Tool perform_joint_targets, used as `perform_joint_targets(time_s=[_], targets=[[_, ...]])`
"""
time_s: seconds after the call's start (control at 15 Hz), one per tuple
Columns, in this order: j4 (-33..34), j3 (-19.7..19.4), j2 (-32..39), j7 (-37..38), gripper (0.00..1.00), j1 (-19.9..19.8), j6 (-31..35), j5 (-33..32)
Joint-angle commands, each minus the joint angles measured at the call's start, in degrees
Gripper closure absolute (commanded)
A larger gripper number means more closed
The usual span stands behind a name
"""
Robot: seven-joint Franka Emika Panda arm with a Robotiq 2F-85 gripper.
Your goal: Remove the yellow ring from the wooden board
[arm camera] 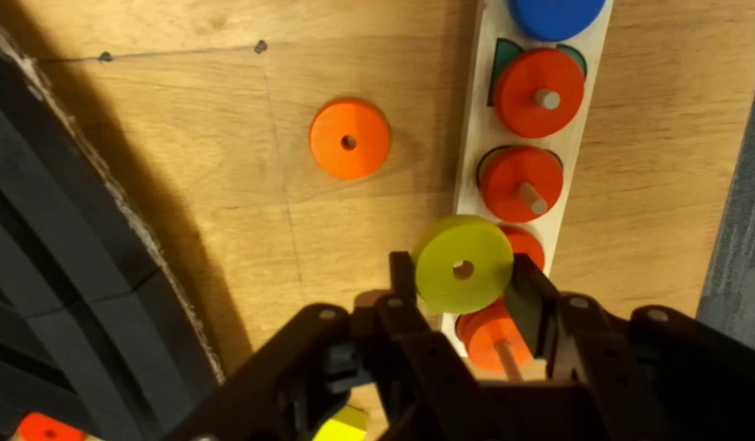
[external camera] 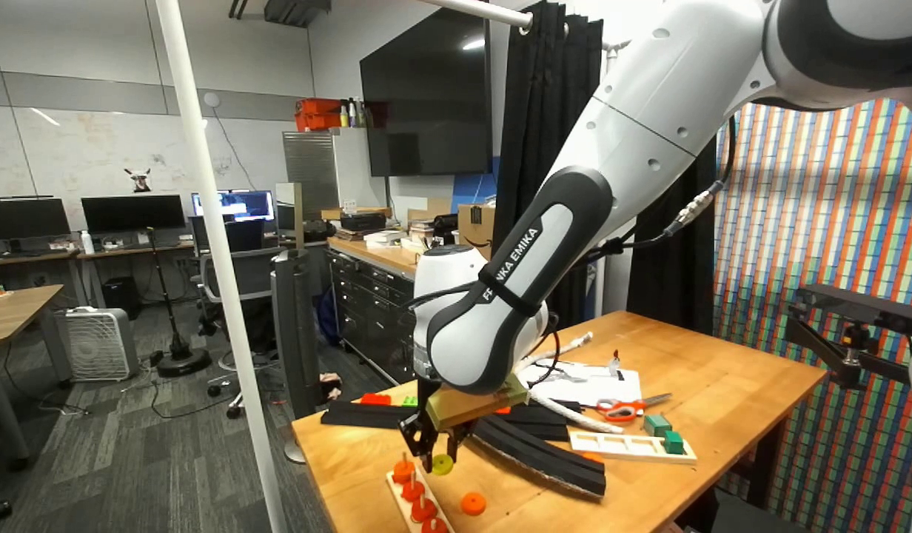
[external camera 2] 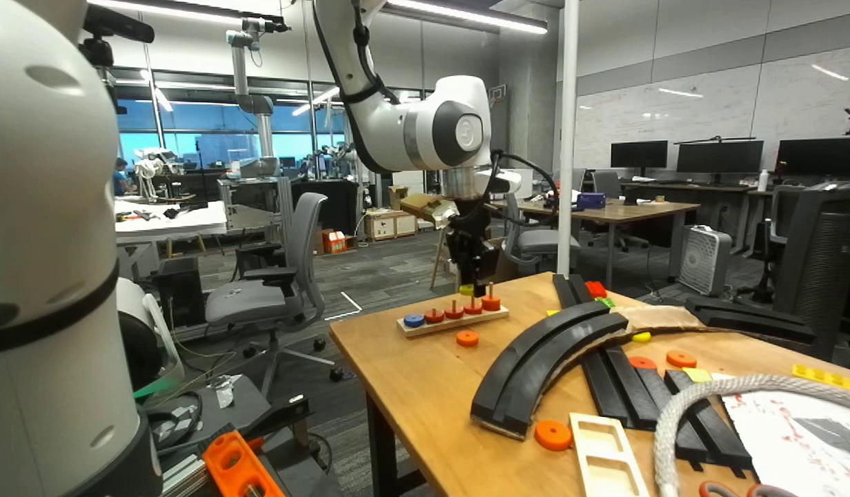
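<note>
The yellow ring [arm camera: 442, 283] is held between the two fingertips of my gripper [arm camera: 463, 271] in the wrist view. No peg shows through its hole. It is raised above the long edge of the wooden board [arm camera: 470, 174] and covers part of a red ring below. In both exterior views the yellow ring [external camera: 442, 465] [external camera 2: 466, 290] is at the fingertips of the gripper [external camera: 439, 453] [external camera 2: 475, 284], near the peg tops. The wooden board [external camera: 401, 502] [external camera 2: 459, 325] lies flat, with several red and orange rings and a blue ring [external camera 2: 414, 320] on its pegs.
A loose orange ring [arm camera: 349, 139] [external camera 2: 467, 338] lies on the table beside the board. Black curved strips [arm camera: 59, 245] [external camera 2: 556, 352] lie farther in. A pale divided tray [external camera: 634, 447], scissors [external camera: 622, 409] and a white rope [external camera 2: 673, 407] lie beyond. The table edge [arm camera: 730, 202] runs close to the board.
</note>
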Motion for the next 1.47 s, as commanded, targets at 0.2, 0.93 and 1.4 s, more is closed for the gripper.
perform_joint_targets(time_s=[0.2, 0.93, 1.4], targets=[[5.42, -1.17, 4.61, -1.24, 0.76, -3.96, -0.34, 1.03], [16.62, 0.61, 16.02, -10.44, 0.77, -9.40, -2.40, 8.92], [17.63, 0.33, 16.36, -10.03, 0.19, -8.91, -4.72, 8.96]])
